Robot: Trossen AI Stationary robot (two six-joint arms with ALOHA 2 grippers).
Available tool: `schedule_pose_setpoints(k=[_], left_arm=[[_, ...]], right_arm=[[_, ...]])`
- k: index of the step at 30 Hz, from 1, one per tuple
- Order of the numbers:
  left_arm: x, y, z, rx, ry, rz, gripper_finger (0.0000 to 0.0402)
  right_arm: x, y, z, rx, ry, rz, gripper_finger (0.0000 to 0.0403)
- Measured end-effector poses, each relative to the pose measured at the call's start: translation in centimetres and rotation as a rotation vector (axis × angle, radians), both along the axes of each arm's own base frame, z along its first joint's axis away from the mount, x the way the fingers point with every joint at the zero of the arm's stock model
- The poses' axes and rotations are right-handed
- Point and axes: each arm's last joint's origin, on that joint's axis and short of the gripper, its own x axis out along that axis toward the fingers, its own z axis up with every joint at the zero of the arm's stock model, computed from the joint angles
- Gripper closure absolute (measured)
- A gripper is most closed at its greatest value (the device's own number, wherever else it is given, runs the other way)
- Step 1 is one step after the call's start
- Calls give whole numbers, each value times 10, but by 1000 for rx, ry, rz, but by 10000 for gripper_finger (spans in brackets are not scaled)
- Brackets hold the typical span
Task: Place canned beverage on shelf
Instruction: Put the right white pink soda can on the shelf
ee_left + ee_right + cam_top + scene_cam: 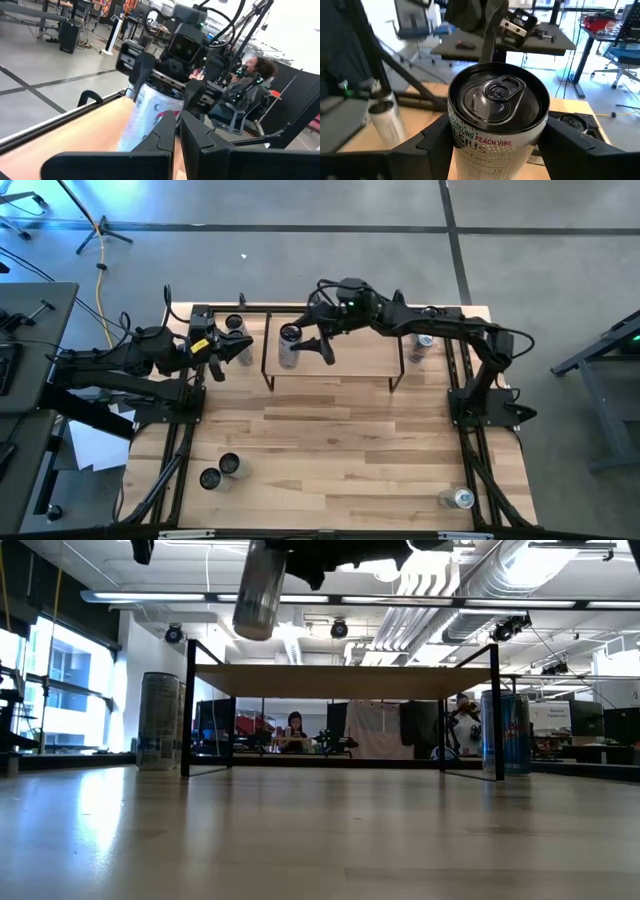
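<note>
Right wrist view: can [497,117] clamped btwn right gripper [490,145] fingers, above shelf [345,352] (left gripper [243,348] closed, idle).

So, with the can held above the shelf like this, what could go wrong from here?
1. The can hangs tilted in the right end effector, clearly above the shelf; released now, it would probably drop and topple.
2. It sits over the shelf's left end, so a tipped can could roll off the edge.
3. The left end effector waits close to that end, with another can beside it.
</note>
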Motion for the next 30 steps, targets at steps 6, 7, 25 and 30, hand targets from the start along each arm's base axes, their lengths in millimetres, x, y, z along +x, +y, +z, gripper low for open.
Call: schedule_pose_setpoints(k=[6,7,25,30], left_arm=[[0,0,0,-5,-2,-1,399],[0,0,0,-5,-1,-1,398],[0,0,0,-63,-22,-9,398],[0,0,0,-62,-21,-9,399]], right_arm=[[18,-20,-11,-101,131,-12,175],[20,-23,-9,-112,130,-11,175],[33,-62,-19,-73,130,-2,164],[33,-62,-19,-76,124,-6,134]])
